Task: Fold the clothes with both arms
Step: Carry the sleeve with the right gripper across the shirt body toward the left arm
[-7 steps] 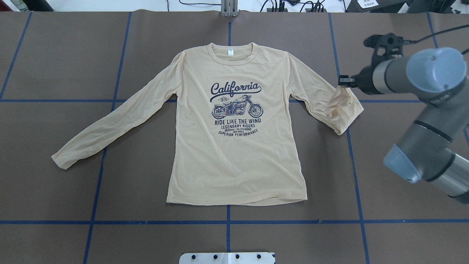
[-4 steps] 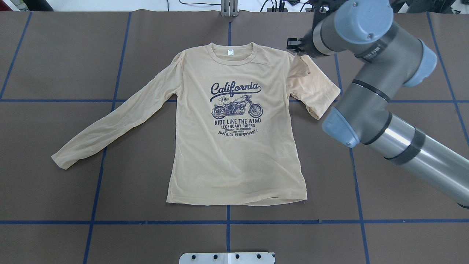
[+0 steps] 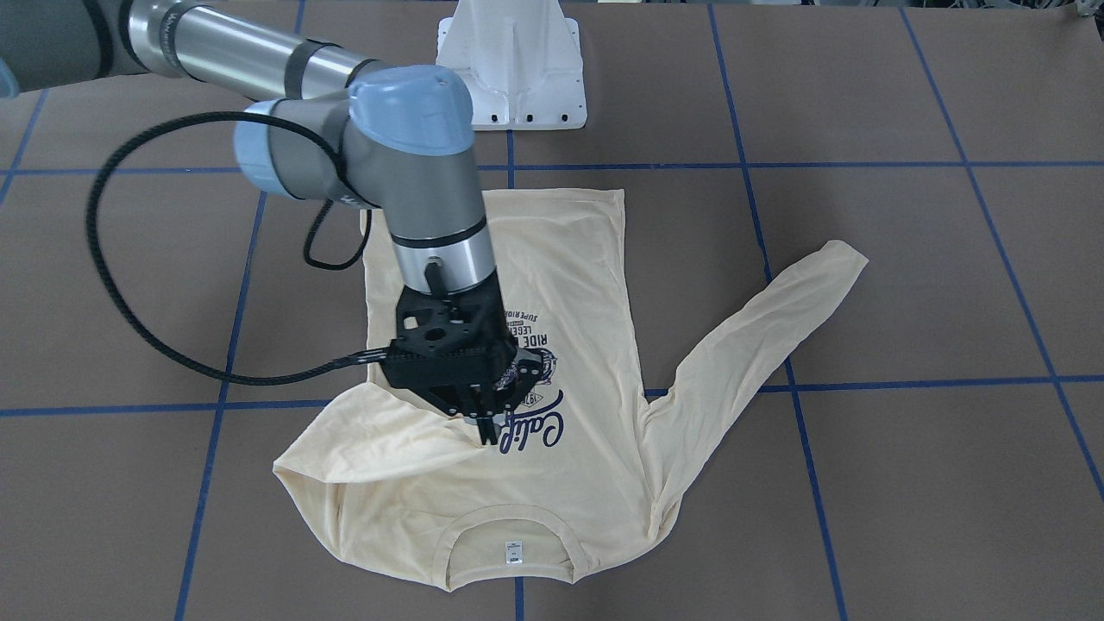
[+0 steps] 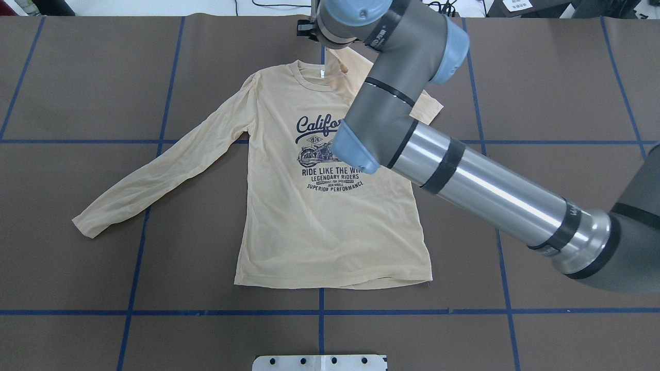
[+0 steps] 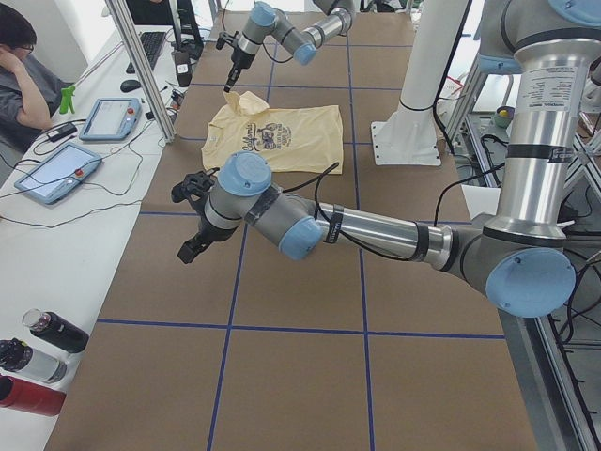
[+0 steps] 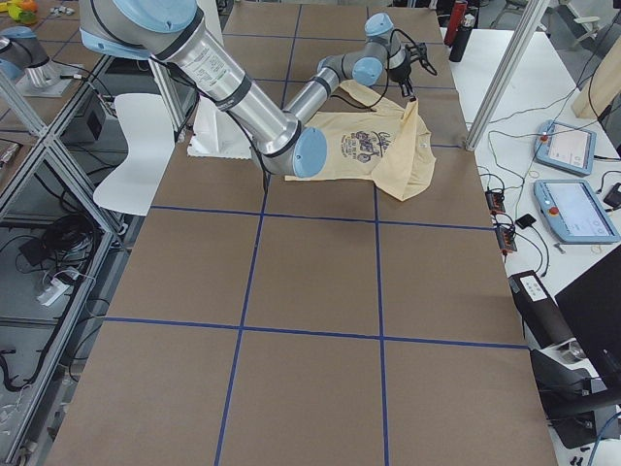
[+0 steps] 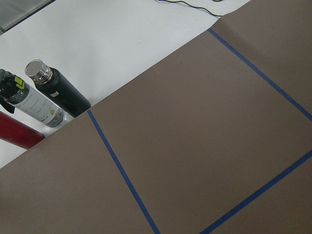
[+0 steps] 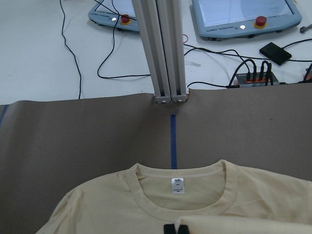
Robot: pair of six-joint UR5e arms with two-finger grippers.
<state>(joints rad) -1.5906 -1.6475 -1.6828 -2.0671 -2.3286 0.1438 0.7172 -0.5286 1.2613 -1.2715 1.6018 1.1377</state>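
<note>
The cream long-sleeved shirt (image 4: 319, 221) lies flat, print up, with its white neck label (image 8: 178, 185) at the far side. My right gripper (image 3: 487, 434) is shut on the cuff of the shirt's right-side sleeve (image 3: 388, 440) and holds it raised over the "California" print, the sleeve folded in across the chest. In the right wrist view the fingertips (image 8: 169, 229) are closed at the bottom edge. The other sleeve (image 4: 154, 175) lies stretched out on the table. My left gripper (image 5: 191, 249) hovers over bare table far from the shirt; I cannot tell whether it is open or shut.
The white pedestal base (image 3: 513, 60) stands behind the shirt's hem. An aluminium post (image 8: 165, 48) rises at the table's far edge, with teach pendants (image 8: 243, 17) and cables beyond. Several bottles (image 7: 53, 92) lie off the table's end by the left arm.
My right gripper has carried the sleeve cuff from the shirt's right side leftward and away, up over the collar and chest. The shirt body and other sleeve have not moved.
</note>
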